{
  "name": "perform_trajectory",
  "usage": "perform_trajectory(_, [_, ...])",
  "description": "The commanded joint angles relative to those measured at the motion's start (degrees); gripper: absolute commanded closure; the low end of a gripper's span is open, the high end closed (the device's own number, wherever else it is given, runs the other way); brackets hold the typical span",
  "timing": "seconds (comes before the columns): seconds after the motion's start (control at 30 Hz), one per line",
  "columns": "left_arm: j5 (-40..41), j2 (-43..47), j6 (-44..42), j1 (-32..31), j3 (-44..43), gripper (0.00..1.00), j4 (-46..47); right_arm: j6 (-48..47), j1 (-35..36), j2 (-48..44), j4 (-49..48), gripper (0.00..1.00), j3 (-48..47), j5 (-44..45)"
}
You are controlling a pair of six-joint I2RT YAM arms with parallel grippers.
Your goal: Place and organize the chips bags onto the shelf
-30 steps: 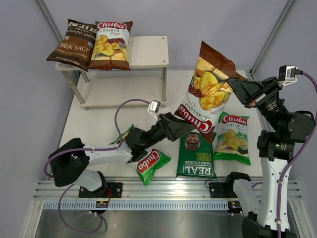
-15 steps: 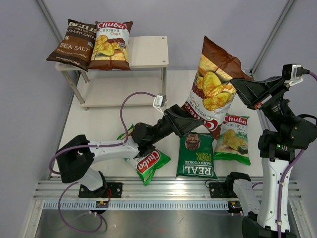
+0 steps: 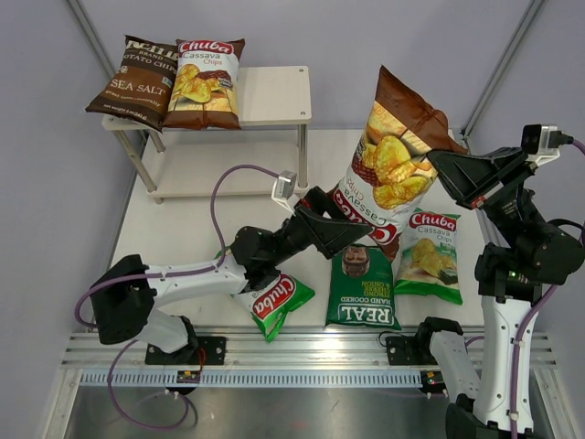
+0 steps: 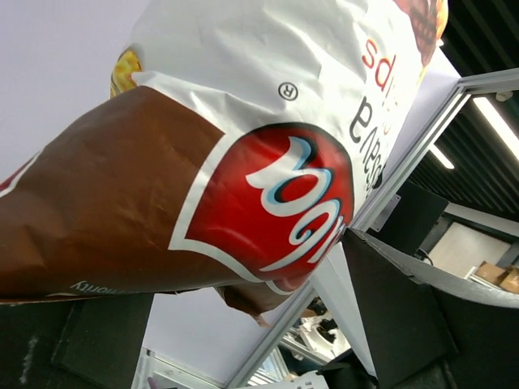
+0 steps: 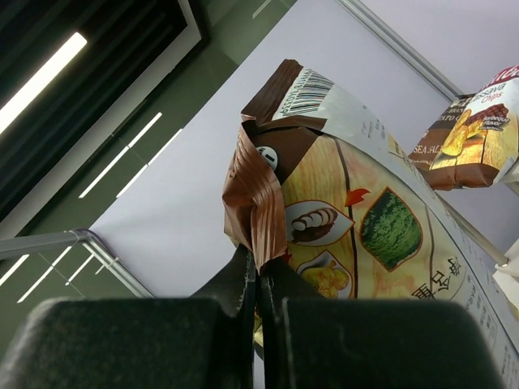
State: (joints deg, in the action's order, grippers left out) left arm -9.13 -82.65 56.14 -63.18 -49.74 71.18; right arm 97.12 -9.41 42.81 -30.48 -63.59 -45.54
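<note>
Since a second ago: the brown-and-white bag (image 3: pixel 393 169) has gone a bit higher and swung right, and the left gripper (image 3: pixel 358 234) has come up a little, staying near its lower end.

Bag now: in the air over the right half of the table (image 3: pixel 183 219), upside down with the logo end low, well apart from the shelf (image 3: pixel 274 96).

Right gripper (image 3: pixel 437 165): pressed together on the crimped side seam near the top. The right wrist view shows the foil pinched flat between the fingers.

Left gripper: jaws spread wide, with the logo end sitting between or just above them in the wrist view. No clamp visible, so the right arm alone carries the bag.

Looks like the start of a handover or a two-arm steady, since the free shelf slot is on the left arm's side.

Shelf top: dark brown bag (image 3: pixel 135 80) and a second brown-and-white one (image 3: pixel 206 78) side by side at the left end. Right end is bare, and the lower board shows no bags.

Left on the table: two light green bags (image 3: pixel 428 251) (image 3: pixel 279 302) and a dark green bag (image 3: pixel 363 288). So two placed, one in transit, three to go.

Risk: a seam pinch on a glossy bag could slip or swing.
</note>
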Motion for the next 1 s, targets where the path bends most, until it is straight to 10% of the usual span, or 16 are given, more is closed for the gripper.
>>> perform_trajectory(0.0, [1.5,5.7,-5.2,-0.5,1.0,0.09,20.7,-1.5,0.4,-0.5,-1.2,1.00,1.6,-1.4])
perform_trajectory(0.27, [4.9,13.2,-10.5,-0.5,4.4,0.36,12.1,-2.5,0.4,-0.7,-4.3,1.00,6.8,-2.1])
perform_trajectory(0.7, [6.8,13.8,-11.8,-0.5,-1.0,0.18,-0.6,-4.7,0.4,-2.4,-9.4,1.00,8.2,-6.9])
perform_trajectory(0.97, [11.0,15.6,-13.2,-0.5,-0.5,0.62,-5.7,-9.1,0.4,-4.7,-4.7,1.00,8.3,-7.8])
